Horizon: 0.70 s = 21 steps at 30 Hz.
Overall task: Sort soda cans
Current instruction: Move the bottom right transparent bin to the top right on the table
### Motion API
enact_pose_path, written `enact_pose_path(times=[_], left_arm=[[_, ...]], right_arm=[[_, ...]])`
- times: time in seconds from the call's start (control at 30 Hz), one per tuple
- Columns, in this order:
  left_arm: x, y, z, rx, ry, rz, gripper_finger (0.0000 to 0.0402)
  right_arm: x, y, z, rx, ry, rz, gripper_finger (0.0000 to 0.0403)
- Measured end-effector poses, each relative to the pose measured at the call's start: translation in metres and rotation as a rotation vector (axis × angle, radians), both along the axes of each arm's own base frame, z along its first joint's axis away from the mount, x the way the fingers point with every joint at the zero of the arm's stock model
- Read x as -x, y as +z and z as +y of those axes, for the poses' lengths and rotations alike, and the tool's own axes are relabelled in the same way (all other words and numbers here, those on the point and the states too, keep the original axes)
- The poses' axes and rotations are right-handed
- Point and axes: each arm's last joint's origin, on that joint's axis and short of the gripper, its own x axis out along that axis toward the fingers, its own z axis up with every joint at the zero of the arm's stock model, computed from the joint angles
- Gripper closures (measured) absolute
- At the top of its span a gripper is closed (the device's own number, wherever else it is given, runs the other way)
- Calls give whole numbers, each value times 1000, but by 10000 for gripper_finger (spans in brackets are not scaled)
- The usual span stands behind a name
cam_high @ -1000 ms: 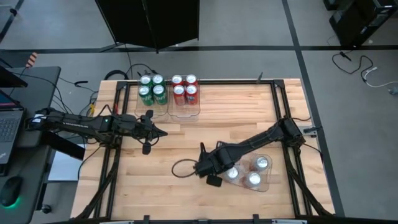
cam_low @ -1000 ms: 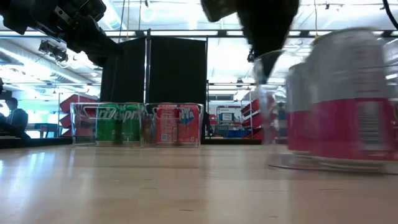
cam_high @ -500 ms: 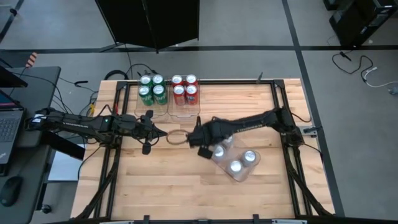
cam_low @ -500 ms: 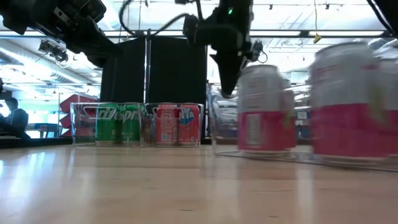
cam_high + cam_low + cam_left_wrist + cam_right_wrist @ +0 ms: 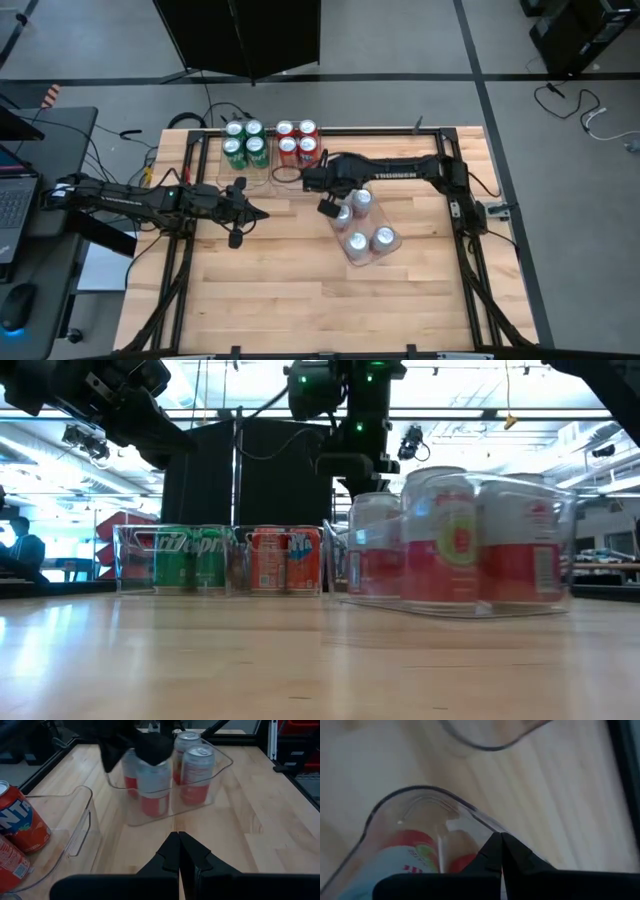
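Note:
Several silver-grey soda cans (image 5: 356, 243) stand upright in a clear tray (image 5: 372, 258) at the table's middle. My right gripper (image 5: 336, 199) is shut on the far left end of this tray. Green cans (image 5: 243, 143) and red cans (image 5: 297, 143) fill two clear trays at the far edge. My left gripper (image 5: 179, 848) hovers shut over the table's left half and touches nothing. My right gripper pinches the tray's thin clear wall at its rim (image 5: 481, 826), by a rounded corner, between its two fingers. The fingers come from above, pointing steeply down. The tray's bottom (image 5: 450, 610) lies flat on the table with the cans upright in it.
The red cans' tray (image 5: 75, 837) stands just beyond the held tray's far end. A black metal frame (image 5: 452, 160) runs along the table's edges. A laptop (image 5: 15, 200) sits on a side table to the left. Bare wood (image 5: 260, 290) lies toward the near edge.
My right gripper has swung from the near right part of the table toward the far edge, rolling as it went. It has dragged the tray along the table, and the tray has turned about with its cans still upright.

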Motion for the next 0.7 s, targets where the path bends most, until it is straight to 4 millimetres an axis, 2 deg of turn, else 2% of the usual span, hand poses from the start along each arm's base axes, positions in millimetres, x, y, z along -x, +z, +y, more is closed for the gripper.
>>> enact_pose_path(times=[0.57,0.7], left_arm=[[1,-2,0,22,13,21,401],[1,-2,0,22,14,17,401]], right_arm=[[15,1,-70,75,-57,45,403],[19,12,-75,86,-46,20,403]])
